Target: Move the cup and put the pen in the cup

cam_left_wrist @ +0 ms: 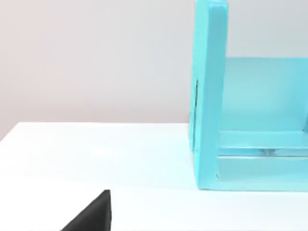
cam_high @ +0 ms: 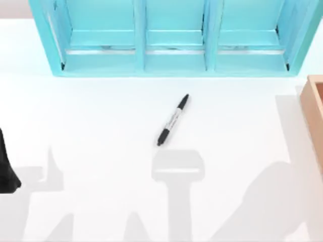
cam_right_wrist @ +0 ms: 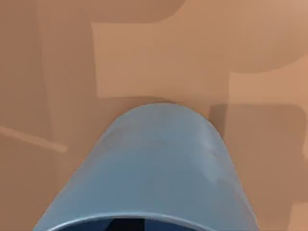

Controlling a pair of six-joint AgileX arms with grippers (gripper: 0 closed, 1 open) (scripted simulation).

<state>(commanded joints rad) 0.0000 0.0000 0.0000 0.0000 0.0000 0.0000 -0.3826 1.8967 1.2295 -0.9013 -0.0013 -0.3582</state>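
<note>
The pen (cam_high: pixel 173 120), a slim black marker with a pale grey barrel, lies slantwise on the white table near the middle, in front of the shelf. The blue cup (cam_right_wrist: pixel 159 168) looms very close in the right wrist view, its rim nearest the camera, with brown wood behind it. My left arm (cam_high: pixel 6 169) rests at the table's left edge, well away from the pen. A dark part of the left arm (cam_left_wrist: pixel 94 214) shows low in the left wrist view.
A turquoise shelf unit (cam_high: pixel 174 55) with three bays spans the back of the table; its side wall (cam_left_wrist: pixel 209 96) stands ahead of the left wrist. A wooden box (cam_high: pixel 314 108) sits at the right edge. Arm shadows fall across the front.
</note>
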